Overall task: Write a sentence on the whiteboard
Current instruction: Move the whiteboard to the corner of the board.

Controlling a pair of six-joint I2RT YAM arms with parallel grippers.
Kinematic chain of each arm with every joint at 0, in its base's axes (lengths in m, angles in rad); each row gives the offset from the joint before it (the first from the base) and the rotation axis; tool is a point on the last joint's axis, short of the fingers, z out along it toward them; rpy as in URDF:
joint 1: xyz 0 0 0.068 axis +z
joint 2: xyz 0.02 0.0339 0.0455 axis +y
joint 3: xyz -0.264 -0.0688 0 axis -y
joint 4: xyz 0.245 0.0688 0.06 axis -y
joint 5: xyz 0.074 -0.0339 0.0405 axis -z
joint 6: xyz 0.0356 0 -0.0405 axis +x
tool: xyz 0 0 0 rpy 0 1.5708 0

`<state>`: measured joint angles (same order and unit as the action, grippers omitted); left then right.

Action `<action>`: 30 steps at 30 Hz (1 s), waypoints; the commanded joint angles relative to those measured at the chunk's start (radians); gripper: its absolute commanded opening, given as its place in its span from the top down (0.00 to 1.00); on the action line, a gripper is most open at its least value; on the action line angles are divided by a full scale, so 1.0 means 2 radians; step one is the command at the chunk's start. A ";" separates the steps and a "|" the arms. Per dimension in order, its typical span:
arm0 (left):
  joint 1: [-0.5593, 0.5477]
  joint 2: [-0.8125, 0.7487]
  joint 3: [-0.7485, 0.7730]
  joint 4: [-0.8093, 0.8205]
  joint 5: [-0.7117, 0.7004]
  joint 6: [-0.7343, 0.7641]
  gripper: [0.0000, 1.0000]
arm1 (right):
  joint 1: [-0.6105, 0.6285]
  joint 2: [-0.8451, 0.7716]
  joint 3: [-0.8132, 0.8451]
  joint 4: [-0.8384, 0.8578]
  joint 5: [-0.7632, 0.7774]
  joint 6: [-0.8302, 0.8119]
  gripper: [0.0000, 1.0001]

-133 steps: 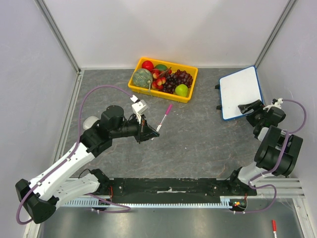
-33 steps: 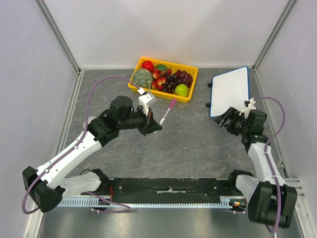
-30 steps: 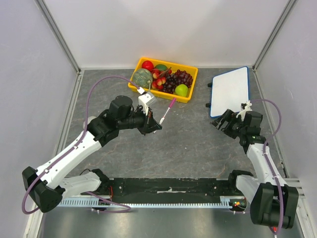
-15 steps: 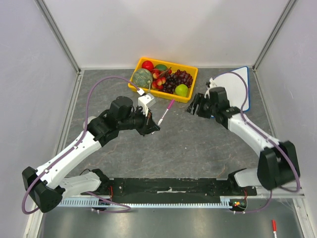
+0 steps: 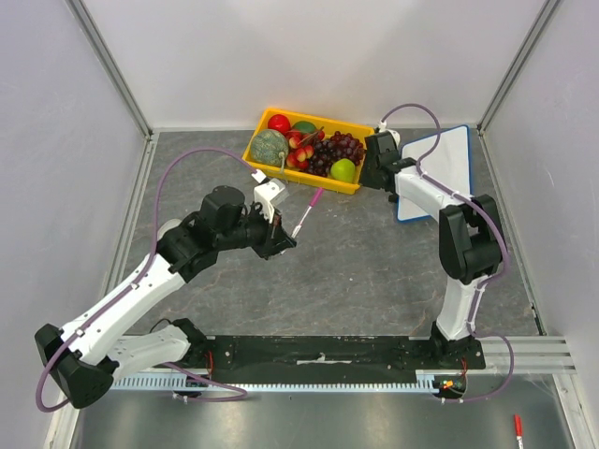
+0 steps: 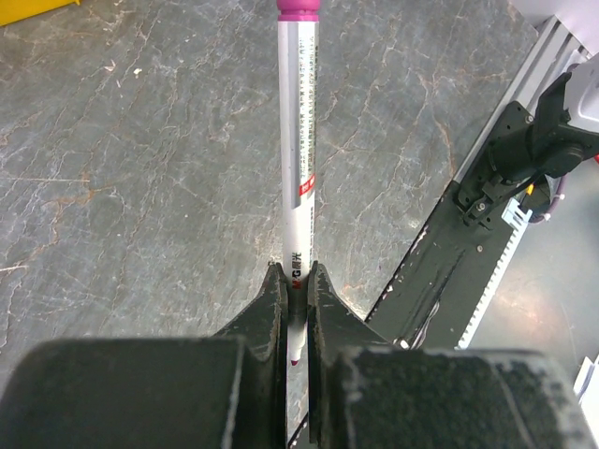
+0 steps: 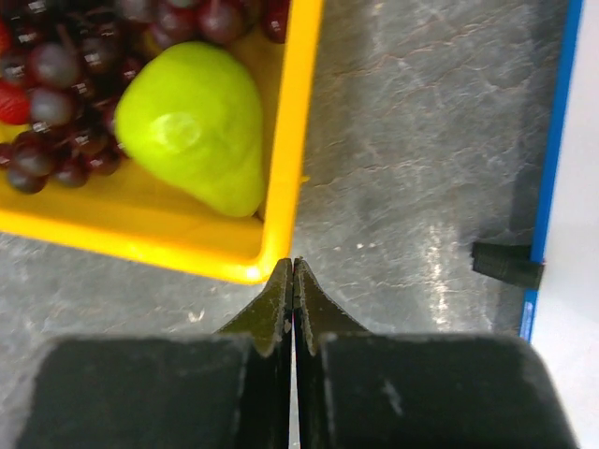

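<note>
grey stone-patterned tabletop (image 5: 374,271) is seen beneath both arms. a white marker (image 6: 298,140) with a pink cap is clamped between the fingers of the left gripper (image 6: 297,281), left of the table's centre, with the cap pointed towards the yellow fruit basket (image 7: 298,122). the right gripper (image 7: 292,276) is pressed fully together on nothing, just beside the basket's corner, between it and the whiteboard (image 5: 440,168). the whiteboard is set at the far right of the table, close to the wall, its face shown white.
</note>
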<state>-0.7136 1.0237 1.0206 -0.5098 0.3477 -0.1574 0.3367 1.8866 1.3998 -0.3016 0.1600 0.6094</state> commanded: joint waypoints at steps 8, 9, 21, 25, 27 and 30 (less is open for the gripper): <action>0.002 -0.017 -0.019 0.002 -0.010 0.018 0.98 | -0.004 0.073 0.067 -0.067 0.147 0.034 1.00; 0.002 -0.018 -0.020 0.002 -0.010 0.018 0.98 | -0.006 0.079 0.069 -0.069 0.142 0.038 1.00; 0.002 -0.026 -0.029 0.005 -0.012 0.016 0.98 | -0.016 0.101 0.085 -0.076 0.118 0.056 1.00; 0.002 -0.024 -0.029 0.006 -0.009 0.014 0.98 | -0.014 0.093 0.092 -0.071 0.065 0.036 1.00; 0.002 -0.023 -0.029 0.006 -0.008 0.014 0.98 | -0.014 0.079 0.090 -0.068 0.076 0.031 1.00; 0.002 -0.023 -0.029 0.007 -0.008 0.013 0.98 | -0.015 0.072 0.097 -0.068 0.090 0.016 1.00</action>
<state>-0.7136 0.9882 0.9653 -0.5228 0.3382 -0.1570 0.3069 2.0846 1.5421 -0.4496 0.3286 0.6800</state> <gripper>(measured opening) 0.071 0.003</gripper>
